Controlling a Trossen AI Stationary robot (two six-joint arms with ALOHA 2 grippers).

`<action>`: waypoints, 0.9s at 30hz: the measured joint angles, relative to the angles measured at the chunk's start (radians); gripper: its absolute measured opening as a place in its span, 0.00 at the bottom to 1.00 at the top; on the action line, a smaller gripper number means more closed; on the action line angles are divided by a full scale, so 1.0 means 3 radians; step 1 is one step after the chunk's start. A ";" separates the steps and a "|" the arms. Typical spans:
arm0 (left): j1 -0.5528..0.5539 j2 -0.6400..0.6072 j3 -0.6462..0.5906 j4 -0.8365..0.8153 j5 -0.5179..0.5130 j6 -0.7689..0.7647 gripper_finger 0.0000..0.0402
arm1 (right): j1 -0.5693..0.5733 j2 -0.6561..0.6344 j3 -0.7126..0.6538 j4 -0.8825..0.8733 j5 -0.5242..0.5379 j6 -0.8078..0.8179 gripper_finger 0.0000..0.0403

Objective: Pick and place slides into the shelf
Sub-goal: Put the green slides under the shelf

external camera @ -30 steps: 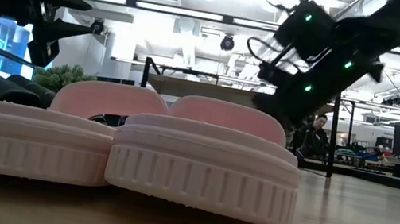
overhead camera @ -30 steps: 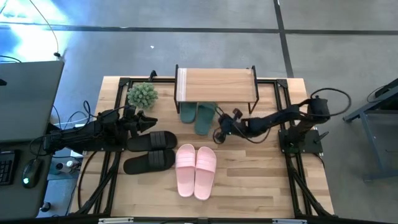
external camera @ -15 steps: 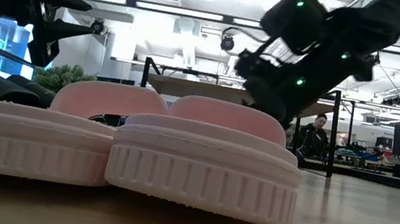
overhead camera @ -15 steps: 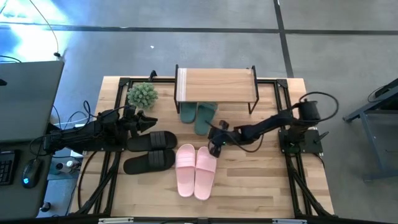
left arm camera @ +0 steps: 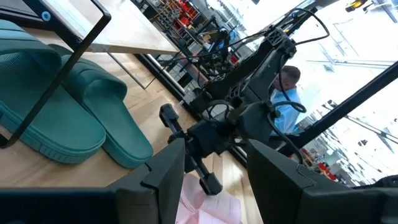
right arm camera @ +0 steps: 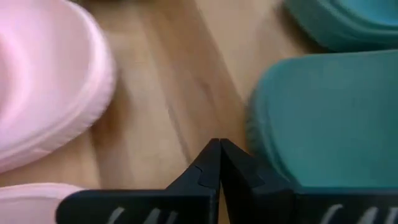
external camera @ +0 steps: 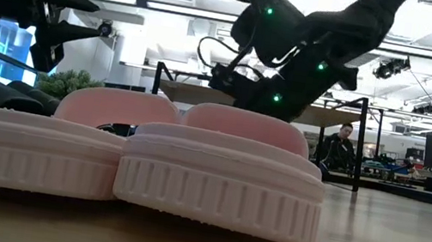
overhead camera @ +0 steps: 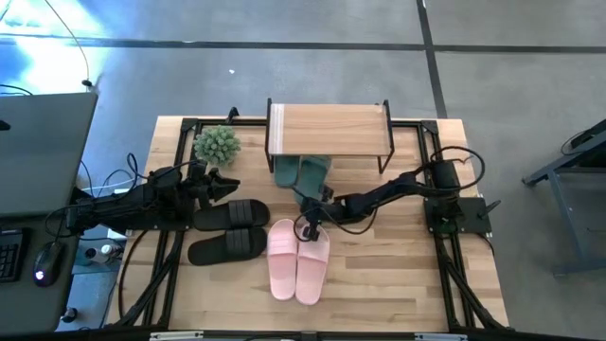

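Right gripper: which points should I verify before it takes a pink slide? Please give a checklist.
1. Right gripper open for grasping: not ok, fingers shut.
2. Right gripper empty: ok.
3. Right gripper near the pink slides: ok, over their end nearer the shelf.
4. Free room under the shelf beside the green slides: cannot tell, the plank hides it.
5. Left gripper out of the way: ok, open beside the black slides.

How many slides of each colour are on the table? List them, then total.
Dark green slides: 2
Pale pink slides: 2
Black slides: 2
Total: 6
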 joint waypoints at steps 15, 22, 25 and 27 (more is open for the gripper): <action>-0.0001 0.0000 0.0000 -0.0001 0.0001 0.0066 0.40 | -0.0040 -0.0001 -0.0127 -0.0095 0.0604 0.0560 0.00; -0.0001 0.0000 0.0000 0.0000 0.0001 0.0069 0.40 | -0.0142 -0.0001 -0.0127 -0.0118 0.0632 0.0665 0.00; 0.0000 0.0000 0.0000 0.0000 0.0001 0.0069 0.40 | -0.0202 0.0000 -0.0128 -0.0114 0.0645 0.0671 0.00; -0.0001 0.0000 0.0000 0.0000 0.0001 0.0069 0.40 | -0.0243 0.0000 -0.0129 -0.0087 0.0625 0.0659 0.00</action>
